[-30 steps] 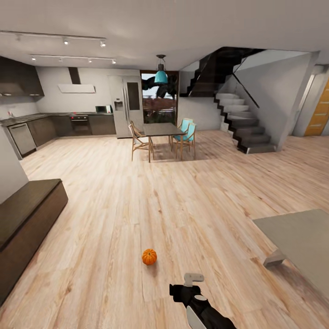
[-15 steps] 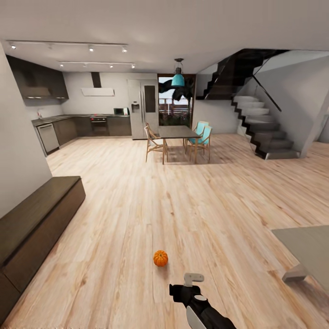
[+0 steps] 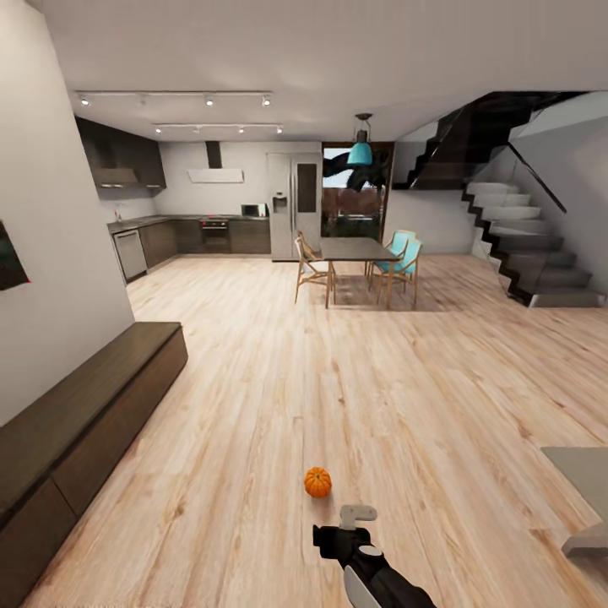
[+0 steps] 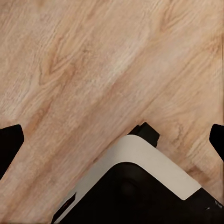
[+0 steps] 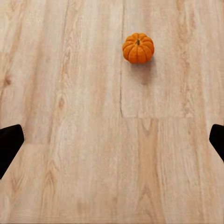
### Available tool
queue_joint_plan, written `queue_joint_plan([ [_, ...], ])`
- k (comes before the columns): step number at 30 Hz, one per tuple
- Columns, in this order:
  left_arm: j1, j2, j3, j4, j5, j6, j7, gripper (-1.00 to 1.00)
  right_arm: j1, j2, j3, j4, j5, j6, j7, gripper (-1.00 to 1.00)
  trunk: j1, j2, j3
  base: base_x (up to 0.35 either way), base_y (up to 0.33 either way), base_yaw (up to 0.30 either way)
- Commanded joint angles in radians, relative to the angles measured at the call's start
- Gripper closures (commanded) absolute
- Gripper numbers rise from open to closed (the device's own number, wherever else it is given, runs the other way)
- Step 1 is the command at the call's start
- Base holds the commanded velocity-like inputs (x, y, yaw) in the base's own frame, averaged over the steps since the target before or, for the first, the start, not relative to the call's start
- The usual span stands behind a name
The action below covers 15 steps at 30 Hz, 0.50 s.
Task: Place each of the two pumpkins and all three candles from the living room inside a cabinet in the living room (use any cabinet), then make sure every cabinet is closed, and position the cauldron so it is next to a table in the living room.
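Pumpkin (image 3: 317,482) alone on floor (image 3: 380,380), just beyond right gripper (image 3: 355,522) — fingers wide apart, empty. Cabinet (image 3: 84,405) left, shut. Centre over pumpkin, descend straight — round, likely rolls.

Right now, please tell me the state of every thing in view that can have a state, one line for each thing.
pumpkin: upright on the bare wood floor, stem up, not held
cabinet: closed, no drawer pulled out
right gripper: well above the floor just short of the pumpkin, fingertips wide apart, holding nothing
left gripper: open, empty
fridge: doors shut
pendant lamp: hanging over the dining table
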Motion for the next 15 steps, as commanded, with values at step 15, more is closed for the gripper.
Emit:
queue_joint_plan([
  [15,-0.002,-0.003,0.004,-0.181,0.012,-0.003,0.002,-1.0,-0.001,-0.001,0.008,-0.002,-0.006,0.004,-0.009,-1.0,0.0,-0.001,0.015,0.0,0.0,0.225],
])
